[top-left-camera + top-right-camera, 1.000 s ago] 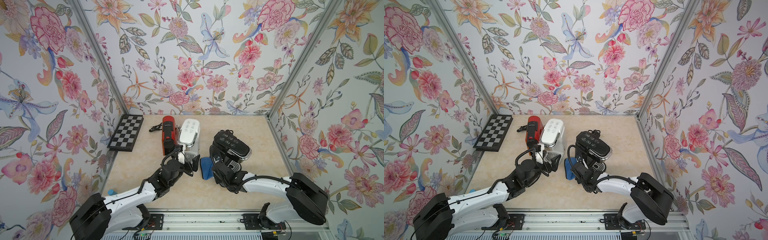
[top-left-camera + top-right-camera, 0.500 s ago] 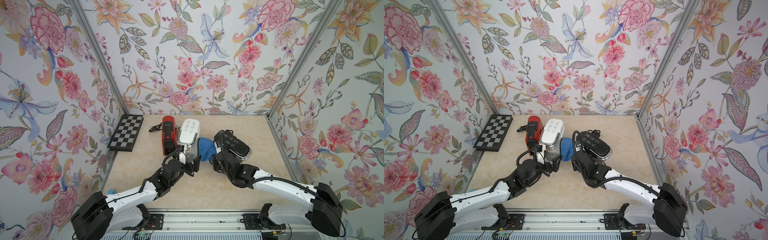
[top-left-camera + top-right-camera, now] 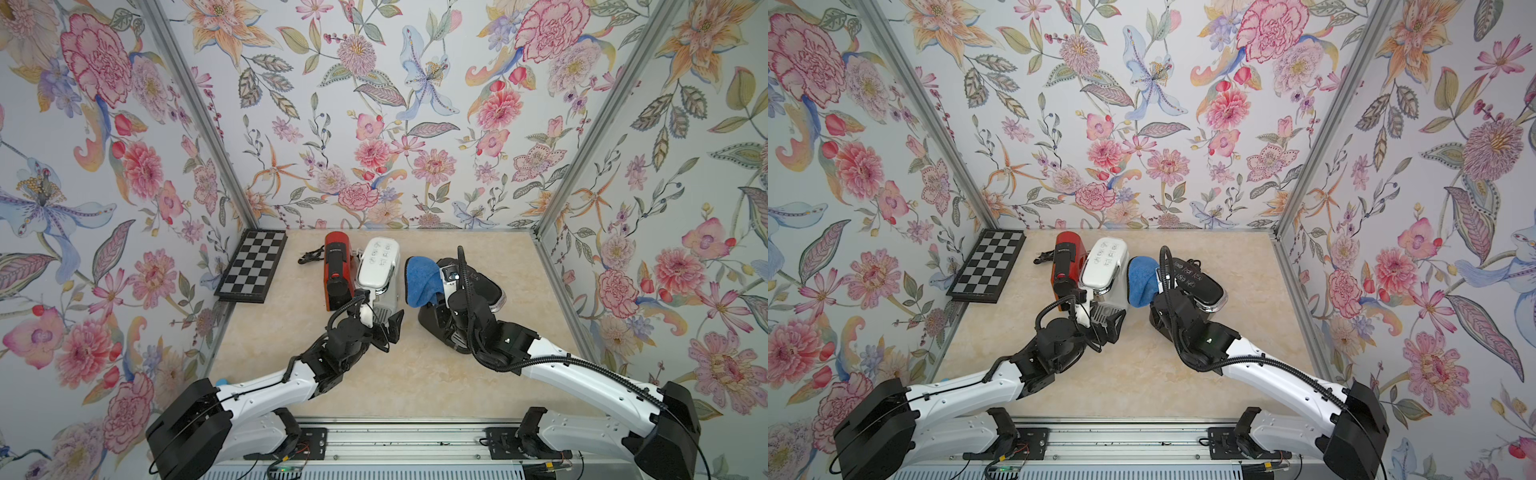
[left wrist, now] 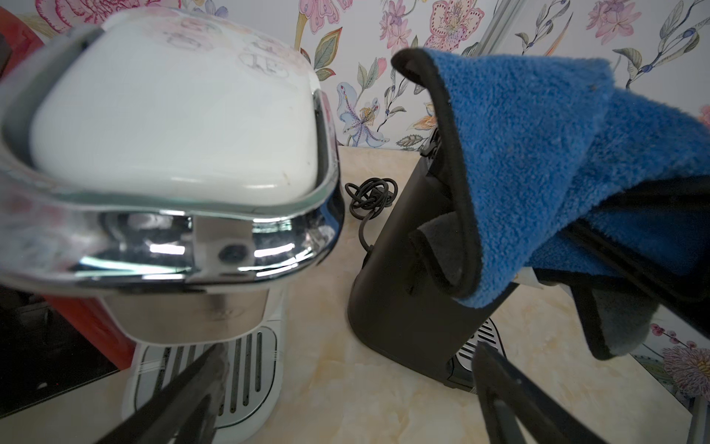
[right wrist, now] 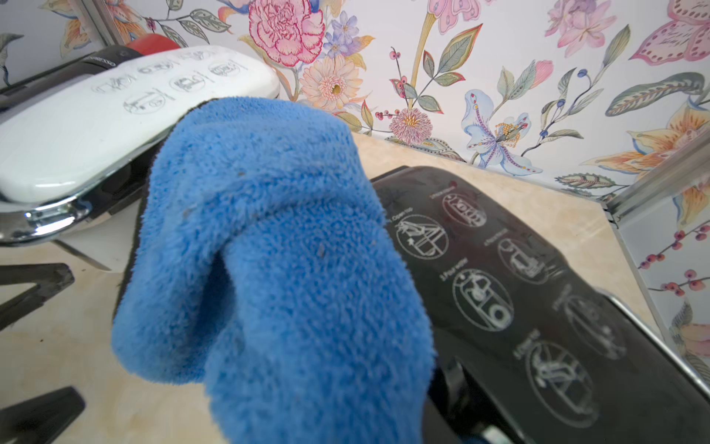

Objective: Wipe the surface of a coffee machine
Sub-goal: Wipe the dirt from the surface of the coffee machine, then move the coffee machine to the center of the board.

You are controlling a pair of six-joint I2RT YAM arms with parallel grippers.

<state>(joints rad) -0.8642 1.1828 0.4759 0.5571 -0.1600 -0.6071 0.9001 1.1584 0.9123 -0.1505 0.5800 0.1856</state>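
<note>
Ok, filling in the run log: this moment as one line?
right claw: shut on blue cloth, beside black coffee machine | left claw: open, empty, facing white coffee machine | wipe contact: unclear

3 machines stand in a row at the back of the table. The red machine and the white machine are side by side, with no passage between them. Between the white machine and the black machine is a lane. The blue cloth hangs in its upper part. Low down it is free, with a coiled cable at the far end. The table in front is bare but for a small blue cup at the left, by the left arm; a black cable lies between the chessboard and the red machine.
</note>
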